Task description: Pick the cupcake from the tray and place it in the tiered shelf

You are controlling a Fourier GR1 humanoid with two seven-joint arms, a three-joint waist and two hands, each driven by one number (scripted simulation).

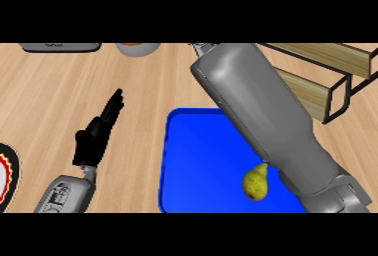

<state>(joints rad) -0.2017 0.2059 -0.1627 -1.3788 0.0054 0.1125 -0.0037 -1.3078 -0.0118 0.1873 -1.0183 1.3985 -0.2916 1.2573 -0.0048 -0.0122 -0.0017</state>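
Observation:
A blue tray (207, 165) lies in the middle of the wooden counter with only a yellow pear (255, 183) on it. No cupcake shows on the tray. A round pale object with a brown top (137, 48) sits at the view's upper edge, cut off; I cannot tell whether it is the cupcake. The wooden tiered shelf (325, 75) stands at the upper right. My right forearm (258, 110) stretches across the tray toward the top edge, where only a sliver of the right hand (199, 48) shows. My left hand (96, 135) rests open left of the tray, fingers straight, holding nothing.
A plate with a red and white rim (7, 172) pokes in at the left edge. A grey flat object (59, 47) lies at the top left. Bare counter stretches between my left hand and the tray.

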